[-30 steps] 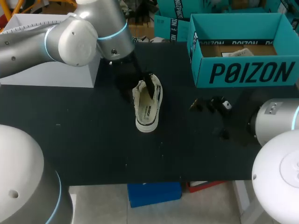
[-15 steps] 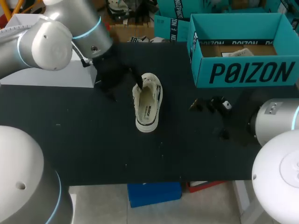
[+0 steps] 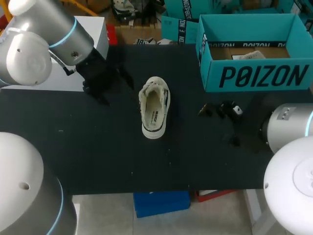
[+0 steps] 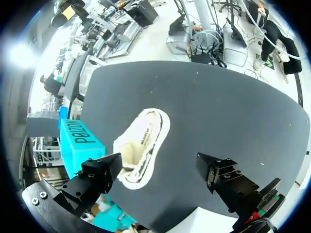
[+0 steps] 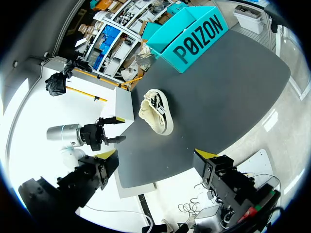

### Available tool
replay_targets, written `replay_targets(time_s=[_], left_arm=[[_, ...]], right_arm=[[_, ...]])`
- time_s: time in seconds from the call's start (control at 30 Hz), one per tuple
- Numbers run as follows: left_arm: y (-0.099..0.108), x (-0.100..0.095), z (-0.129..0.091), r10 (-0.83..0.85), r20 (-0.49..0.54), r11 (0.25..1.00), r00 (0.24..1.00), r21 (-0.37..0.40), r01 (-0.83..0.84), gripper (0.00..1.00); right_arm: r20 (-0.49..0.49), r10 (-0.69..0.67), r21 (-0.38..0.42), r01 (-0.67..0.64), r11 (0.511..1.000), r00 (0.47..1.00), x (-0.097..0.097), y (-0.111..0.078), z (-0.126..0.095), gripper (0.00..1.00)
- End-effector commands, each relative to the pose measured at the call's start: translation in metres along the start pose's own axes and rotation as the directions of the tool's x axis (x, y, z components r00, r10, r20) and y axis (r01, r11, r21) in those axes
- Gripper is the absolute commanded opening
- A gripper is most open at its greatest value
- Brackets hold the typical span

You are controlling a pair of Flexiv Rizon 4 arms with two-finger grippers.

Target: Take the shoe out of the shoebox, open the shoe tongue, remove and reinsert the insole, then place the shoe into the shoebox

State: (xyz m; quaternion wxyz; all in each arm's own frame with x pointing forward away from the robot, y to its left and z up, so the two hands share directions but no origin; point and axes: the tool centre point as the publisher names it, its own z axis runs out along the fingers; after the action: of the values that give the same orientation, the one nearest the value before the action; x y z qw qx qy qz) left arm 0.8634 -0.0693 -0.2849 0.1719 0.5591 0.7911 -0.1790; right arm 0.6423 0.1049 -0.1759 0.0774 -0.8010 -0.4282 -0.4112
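A cream low shoe (image 3: 154, 106) with a black-striped sole lies upright in the middle of the black table, and its pale insole shows inside. The teal shoebox (image 3: 252, 49) stands open at the back right. My left gripper (image 3: 115, 89) hovers open to the left of the shoe, holding nothing. In the left wrist view the shoe (image 4: 143, 145) lies ahead of the spread gripper (image 4: 159, 169), apart from it. My right gripper (image 3: 221, 125) stands open right of the shoe, below the box. The right wrist view shows shoe (image 5: 156, 114), shoebox (image 5: 194, 36) and left gripper (image 5: 109, 133) far ahead of the right gripper (image 5: 158, 165).
A white block (image 3: 100, 34) stands at the table's back left, just behind my left arm. The table's front edge (image 3: 146, 188) runs below the shoe.
My left gripper has drawn out of the shoe's opening and moved left, away from it, its fingers spreading. The shoe stays in place. The right arm has not moved.
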Motion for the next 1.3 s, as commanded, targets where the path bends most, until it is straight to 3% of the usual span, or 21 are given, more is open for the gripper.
replay_targets(time_s=[0.03, 0.3, 0.4, 0.83, 1.3], left_arm=[[0.007, -0.004, 0.009, -0.004, 0.034, 1.0, 0.999, -0.005, 0.004, 1.0], [0.026, -0.026, 0.026, -0.014, 0.079, 1.0, 0.997, -0.004, 0.014, 1.0], [0.031, -0.035, 0.033, -0.006, 0.099, 1.0, 0.995, -0.004, 0.007, 0.0], [0.07, -0.066, 0.063, 0.013, 0.127, 1.0, 0.992, -0.003, -0.013, 0.0], [0.081, -0.088, 0.098, 0.044, 0.089, 0.999, 0.995, 0.026, -0.047, 0.0]], right_arm=[[-0.016, 0.093, -0.059, -0.093, 0.994, 0.996, -0.01, -0.008, -0.024, 1.0], [-0.016, 0.093, -0.059, -0.093, 0.994, 0.996, -0.01, -0.008, -0.024, 1.0], [-0.016, 0.093, -0.059, -0.093, 0.994, 0.996, -0.01, -0.008, -0.024, 1.0], [-0.016, 0.093, -0.059, -0.093, 0.994, 0.996, -0.01, -0.008, -0.024, 1.0], [-0.016, 0.093, -0.059, -0.093, 0.994, 0.996, -0.01, -0.008, -0.024, 1.0]])
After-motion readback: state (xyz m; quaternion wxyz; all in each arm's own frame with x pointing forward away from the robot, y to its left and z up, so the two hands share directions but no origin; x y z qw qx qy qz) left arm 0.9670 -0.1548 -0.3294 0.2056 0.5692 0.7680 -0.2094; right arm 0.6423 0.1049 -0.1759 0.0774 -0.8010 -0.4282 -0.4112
